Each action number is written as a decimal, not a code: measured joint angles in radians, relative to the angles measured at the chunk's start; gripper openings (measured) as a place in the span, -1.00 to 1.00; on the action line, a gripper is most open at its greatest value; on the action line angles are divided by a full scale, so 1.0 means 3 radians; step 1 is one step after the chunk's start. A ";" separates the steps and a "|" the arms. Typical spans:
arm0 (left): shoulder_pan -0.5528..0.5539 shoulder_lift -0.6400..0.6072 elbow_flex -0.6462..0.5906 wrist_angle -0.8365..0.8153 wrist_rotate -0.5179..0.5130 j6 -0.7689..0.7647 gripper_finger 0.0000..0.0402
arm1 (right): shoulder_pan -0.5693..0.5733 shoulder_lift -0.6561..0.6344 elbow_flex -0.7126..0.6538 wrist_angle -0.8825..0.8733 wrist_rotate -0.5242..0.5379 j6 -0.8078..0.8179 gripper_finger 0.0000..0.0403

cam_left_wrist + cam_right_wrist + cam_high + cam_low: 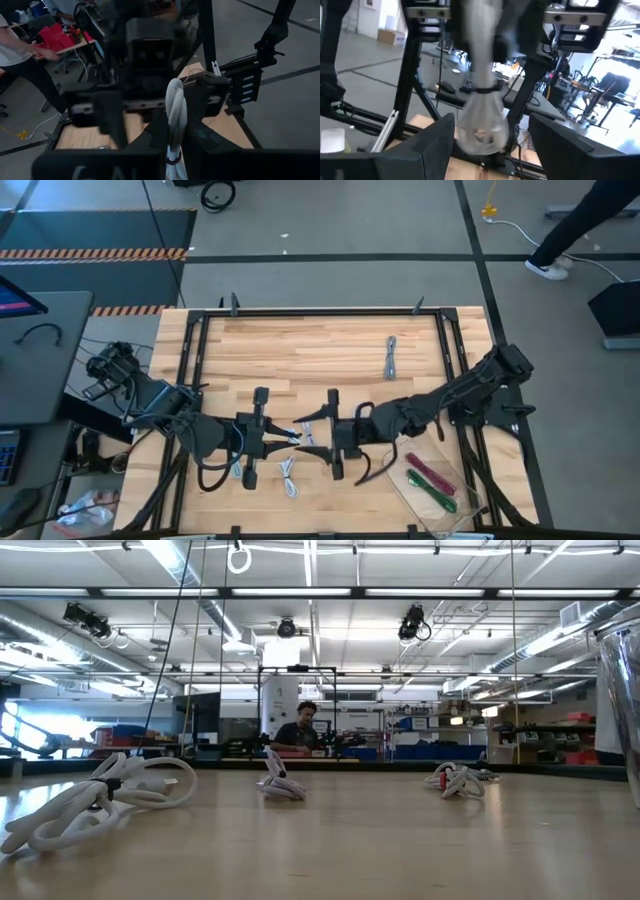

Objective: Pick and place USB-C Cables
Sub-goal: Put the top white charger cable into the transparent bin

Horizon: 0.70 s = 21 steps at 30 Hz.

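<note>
While left gripper clamps white cable | right gripper spread, cable between fingers

The scene is lit evenly from overhead; ceiling strip lights are seen bright in the low view. Soft, short shadows are cast on the table. In the right wrist view a white cable is rendered blurred, and nearby arm parts are out of focus.
</note>
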<state>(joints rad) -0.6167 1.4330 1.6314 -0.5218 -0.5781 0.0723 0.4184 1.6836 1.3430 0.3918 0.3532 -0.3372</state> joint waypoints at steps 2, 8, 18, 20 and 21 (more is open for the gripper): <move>0.0000 0.0000 0.0000 -0.0003 -0.0003 0.0003 -0.84 | -0.0056 0.0000 0.0000 0.0003 -0.0083 0.0018 0.30; 0.0005 0.0000 0.0000 0.0003 -0.0004 0.0086 -0.84 | -0.0158 0.0001 0.0000 0.0075 -0.0315 0.0017 0.28; 0.0017 0.0000 0.0000 0.0003 -0.0005 0.0097 -0.84 | -0.0219 0.0004 0.0000 0.0069 -0.0521 0.0008 -0.04; 0.0017 0.0000 0.0000 0.0002 -0.0001 0.0085 -0.84 | -0.0219 0.0004 0.0000 0.0037 -0.0576 0.0009 -0.24; 0.0017 0.0000 0.0000 0.0002 0.0003 0.0086 -0.84 | -0.0219 0.0004 0.0000 0.0023 -0.0589 0.0011 -0.36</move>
<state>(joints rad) -0.6117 1.4330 1.6314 -0.5213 -0.5774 0.0982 0.3527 1.6848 1.3430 0.3987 0.1765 -0.3341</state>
